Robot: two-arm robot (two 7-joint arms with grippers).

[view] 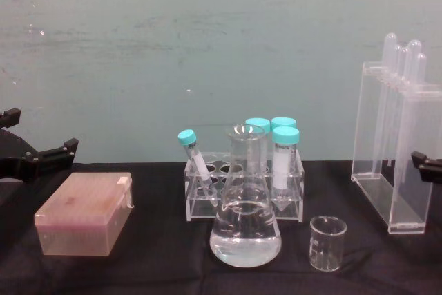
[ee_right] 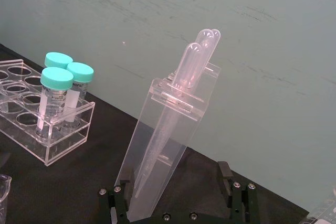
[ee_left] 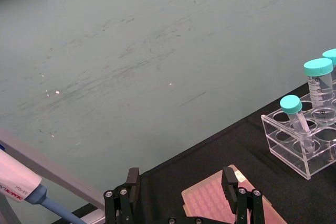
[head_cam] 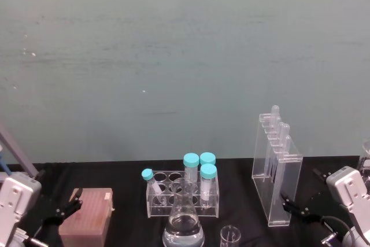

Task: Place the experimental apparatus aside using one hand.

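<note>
Black-covered table (view: 152, 267), pale green wall behind.

Tall acrylic pipette rack (view: 387, 164), upright at the table's right end, well apart from the other glassware. It holds long clear pipettes (ee_right: 197, 61), bulbs sticking out above the top. We make out three bulbs in the right wrist view; the exact count is unclear.

Right tool (ee_right: 170, 182): spread wide, just at the rack's near lower end. We cannot tell whether it touches the acrylic.

Pink box (view: 84, 213), at the left, lid shut. Contents hard to make out (a faint grid shows through the top).

Left tool (ee_left: 181, 179): spread wide, holding nothing, hanging above the box's far edge.

Conical flask (view: 246, 219), centre front, upright. Clear liquid fills the lower part of the cone; the neck is empty.

Tube rack (head_cam: 159, 206), clear, directly behind the flask. Four teal-capped tubes (view: 285, 153): three upright at its right end, one tilted at its left. The other holes are empty.

Small beaker (view: 326, 243), just right of the flask, upright and apparently empty.

Hidden or cut off: in the head view, flask and beaker bases run off the lower edge. The flask covers the tube rack's middle. A pipettor handle (ee_left: 16, 182) is clipped at the left wrist view's corner.
</note>
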